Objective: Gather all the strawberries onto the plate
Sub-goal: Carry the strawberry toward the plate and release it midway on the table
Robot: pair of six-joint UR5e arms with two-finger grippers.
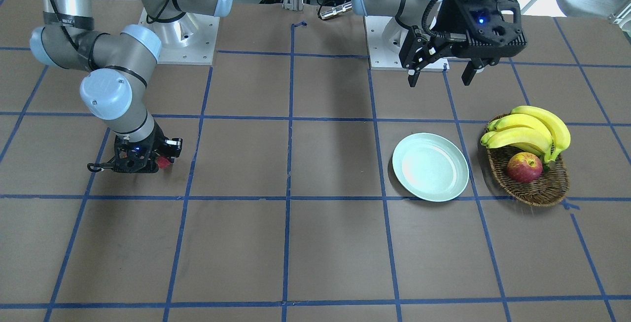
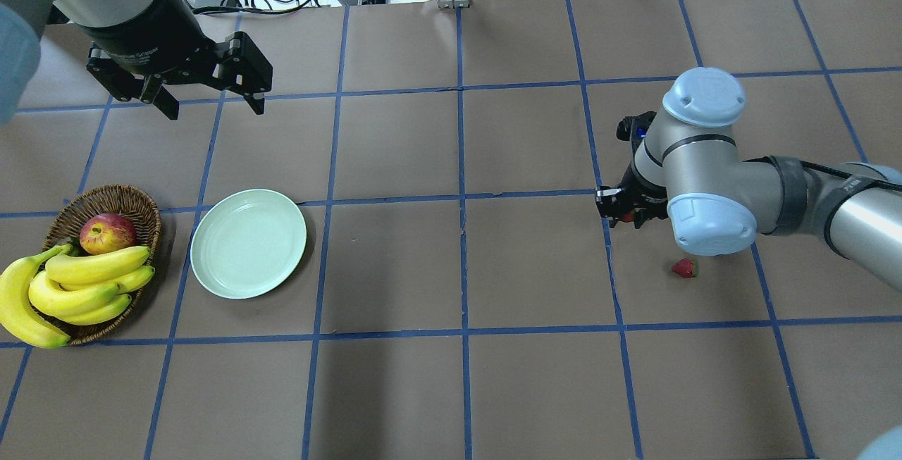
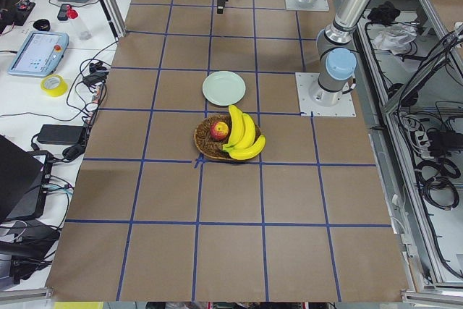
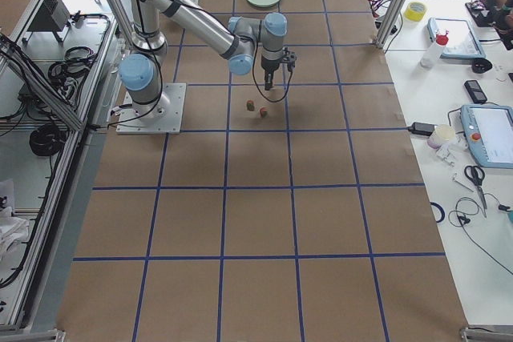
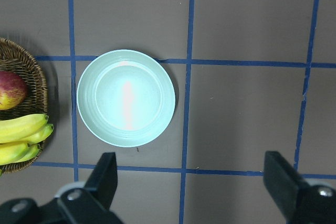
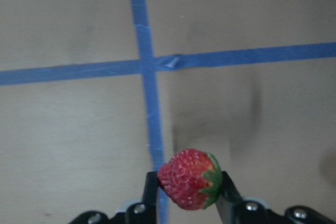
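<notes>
My right gripper [image 6: 189,203] is shut on a red strawberry [image 6: 189,179] and holds it just above the table, over a blue tape cross. It shows in the overhead view [image 2: 624,213] and in the front view [image 1: 148,161], with the berry [image 1: 164,162] at its tips. A second strawberry [image 2: 683,268] lies on the table beside that arm. The right side view shows two berries on the table [image 4: 262,113], [image 4: 250,106]. The mint-green plate [image 2: 248,242] is empty. My left gripper [image 2: 211,104] is open and empty, high above the table beyond the plate [image 5: 126,98].
A wicker basket [image 2: 144,210] with bananas [image 2: 77,284] and a red-yellow apple [image 2: 107,232] stands right beside the plate. Blue tape lines grid the brown table. My right arm's wrist [image 2: 705,213] hangs over the berries on the table.
</notes>
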